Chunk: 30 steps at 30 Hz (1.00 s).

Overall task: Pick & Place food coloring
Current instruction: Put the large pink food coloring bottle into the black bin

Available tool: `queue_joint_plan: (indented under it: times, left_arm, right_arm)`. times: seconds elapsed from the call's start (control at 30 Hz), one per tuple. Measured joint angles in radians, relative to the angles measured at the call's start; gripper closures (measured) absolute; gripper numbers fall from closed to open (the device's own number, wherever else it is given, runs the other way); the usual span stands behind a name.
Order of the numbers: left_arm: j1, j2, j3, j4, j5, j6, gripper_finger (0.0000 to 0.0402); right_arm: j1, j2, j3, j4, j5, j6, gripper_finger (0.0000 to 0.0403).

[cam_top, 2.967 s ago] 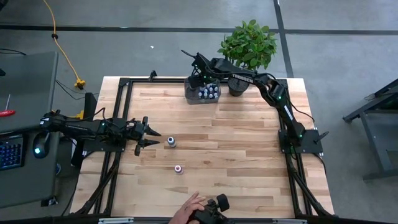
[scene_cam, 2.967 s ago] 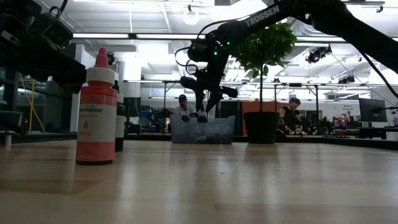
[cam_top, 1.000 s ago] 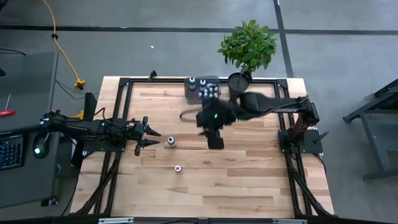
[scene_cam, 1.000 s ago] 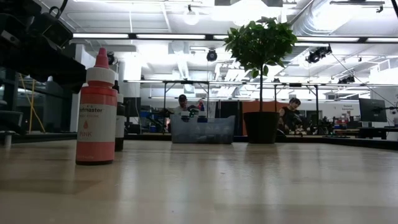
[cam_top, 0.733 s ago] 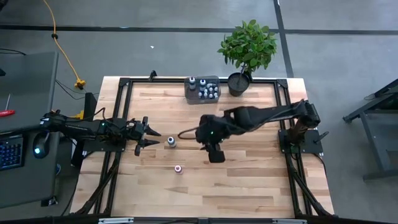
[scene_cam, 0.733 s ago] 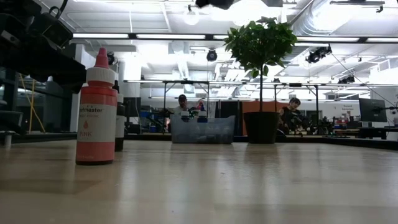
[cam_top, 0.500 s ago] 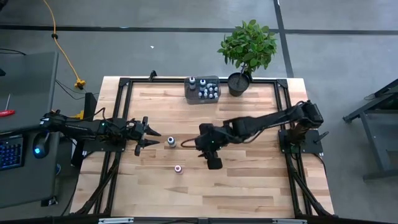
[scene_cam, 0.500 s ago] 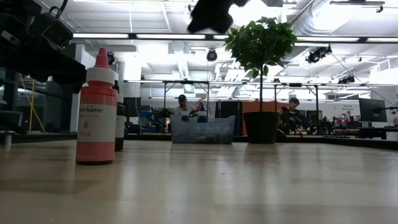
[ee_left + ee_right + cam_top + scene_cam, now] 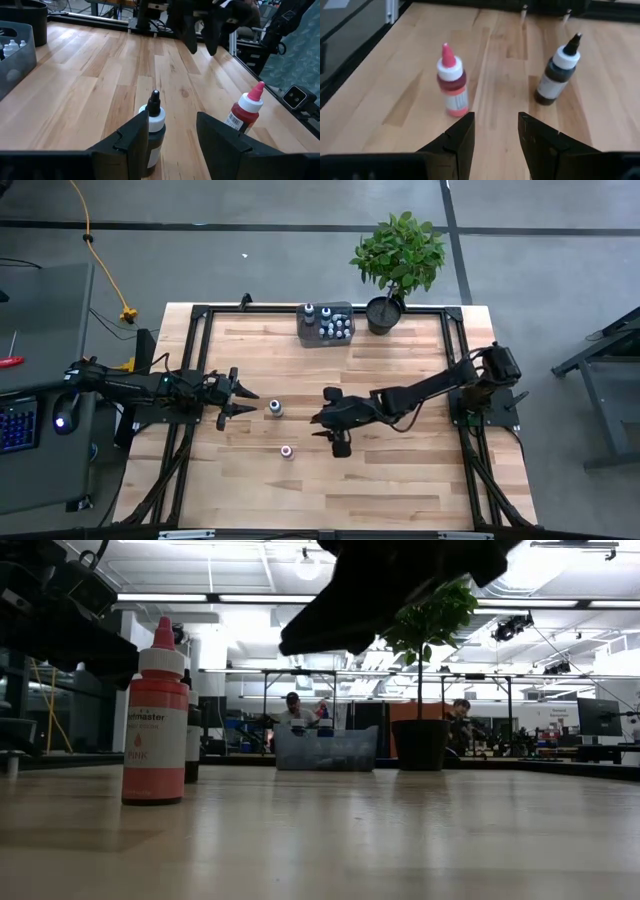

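R gripper [image 9: 318, 423] hangs over the table's middle w/ jaws open, holding nothing, near the pink bottle [image 9: 287, 451] & the dark bottle [image 9: 274, 408]. L gripper [image 9: 245, 401] waits just beside the dark bottle, jaws open. More bottles sit in the gray tray [image 9: 325, 326] at the back edge.

Two bottles [image 9: 274, 408] mid-table; tray [image 9: 303, 328] beside plant [image 9: 398, 250] behind.

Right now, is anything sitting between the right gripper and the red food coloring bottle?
Nothing visible does. The open right gripper faces the red bottle across bare wood, and the dark bottle stands apart to one side.
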Motion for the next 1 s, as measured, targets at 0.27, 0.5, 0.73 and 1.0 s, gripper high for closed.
queue_joint_plan:
  times: [0.27,0.5,0.73,1.0]
  left_arm:
    - [0.0,0.0,0.0,0.0,0.0,0.0,0.0238]
    - [0.0,0.0,0.0,0.0,0.0,0.0,0.0238]
    - [0.0,0.0,0.0,0.0,0.0,0.0,0.0238]
    - [0.0,0.0,0.0,0.0,0.0,0.0,0.0238]
  right_arm:
    - [0.009,0.093,0.021,0.132,0.007,-0.02,0.0263]
    - [0.048,0.163,0.023,0.276,-0.055,-0.018,0.0263]
    - [0.059,0.167,0.023,0.296,-0.046,-0.021,0.0263]
    - [0.067,0.206,0.021,0.384,-0.054,-0.019,0.0225]
